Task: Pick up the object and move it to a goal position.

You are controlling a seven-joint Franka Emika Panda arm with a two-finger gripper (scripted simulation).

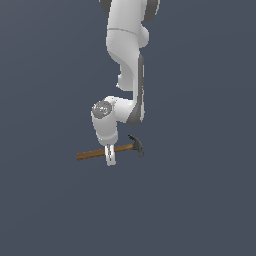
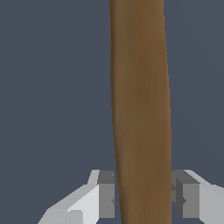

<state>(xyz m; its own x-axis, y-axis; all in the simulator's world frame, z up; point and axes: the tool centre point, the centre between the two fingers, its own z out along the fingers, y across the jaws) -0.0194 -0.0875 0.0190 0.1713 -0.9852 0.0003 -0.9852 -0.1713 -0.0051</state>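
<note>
Hammer [image 2: 140,109] handle btwn end effector [image 2: 142,199] fingers.

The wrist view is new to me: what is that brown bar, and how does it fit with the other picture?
The white machine is a single robot arm, drawn by a simulator. One picture comes from a camera off the arm and shows the whole scene. The other comes from a camera on the wrist, looking down between the fingers.

The brown bar is the wooden handle of a small hammer. In the exterior view you see the whole hammer, its dark head toward that view's right.

The gripper sits astride the handle, one grey pad on each side. A pad looks to touch the wood, but I cannot tell whether the grip is closed or the hammer lifted. Nothing else shows on the plain grey-blue ground.
</note>
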